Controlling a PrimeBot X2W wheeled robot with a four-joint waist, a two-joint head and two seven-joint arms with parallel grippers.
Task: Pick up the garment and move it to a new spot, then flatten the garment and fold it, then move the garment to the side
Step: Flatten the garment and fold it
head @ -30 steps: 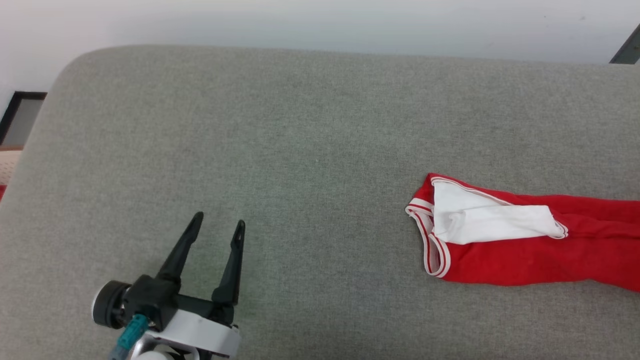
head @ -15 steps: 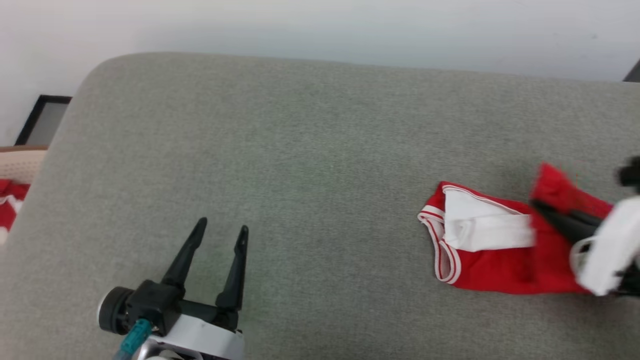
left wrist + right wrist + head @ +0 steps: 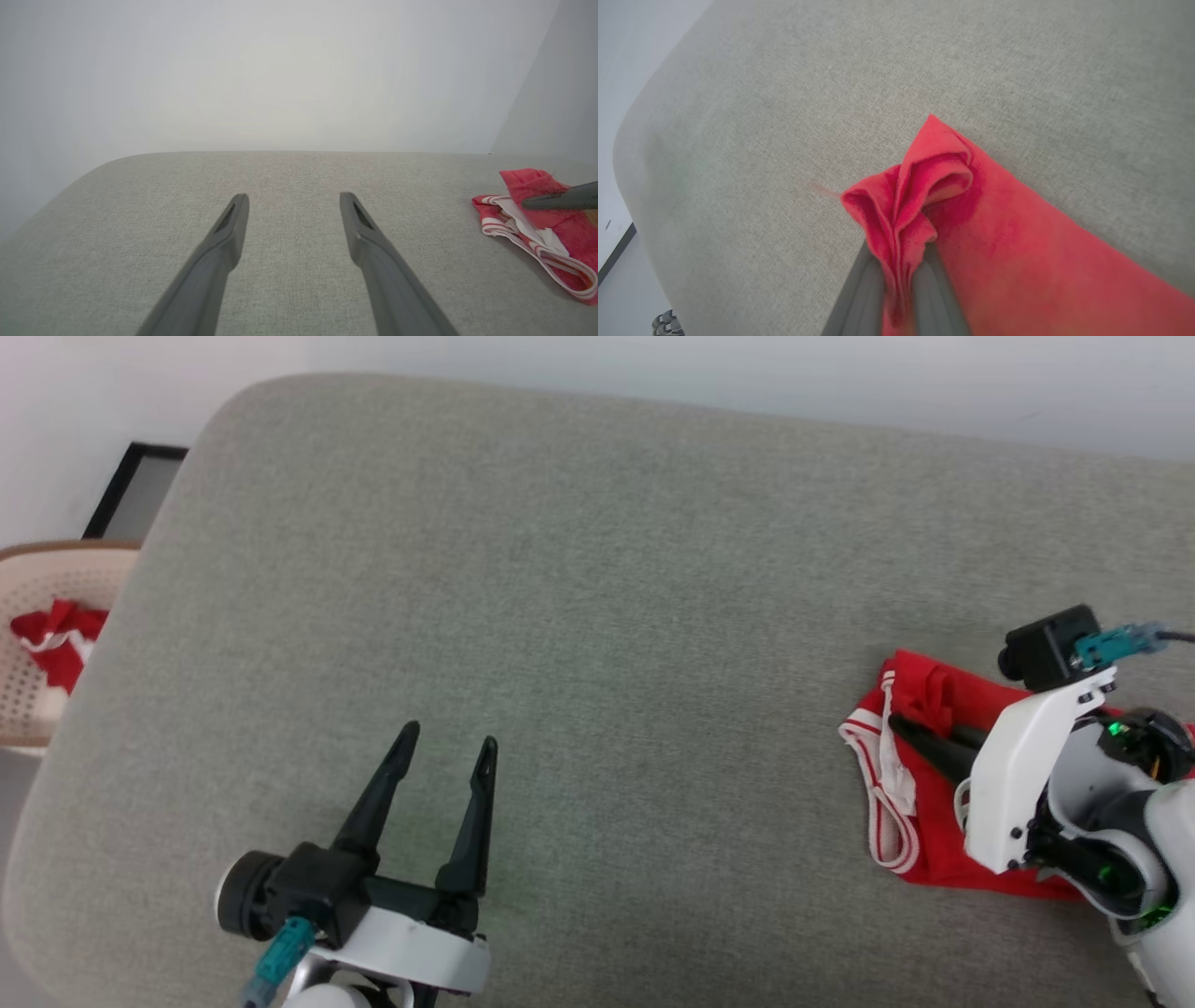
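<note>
The garment (image 3: 920, 803), a red T-shirt with white and striped trim, lies folded over at the right of the grey cushion. My right gripper (image 3: 901, 723) is shut on a bunched red fold of it; the wrist view has that fold (image 3: 901, 210) pinched between the two dark fingers. In the left wrist view the garment (image 3: 546, 228) lies at the far right with a dark fingertip across it. My left gripper (image 3: 446, 754) hovers open over bare cushion at the lower left, well away from the garment, and its fingers (image 3: 219, 252) have nothing between them.
The grey cushion (image 3: 560, 616) has a rounded far-left corner and a pale wall behind it. A beige woven basket (image 3: 37, 644) holding red cloth stands off the cushion's left edge. A dark-framed panel (image 3: 131, 490) leans by the wall.
The camera has shifted, bringing the basket into view. My right gripper came in from the right and carried the garment's red end over its white sleeve toward the collar. The left gripper stays open.
</note>
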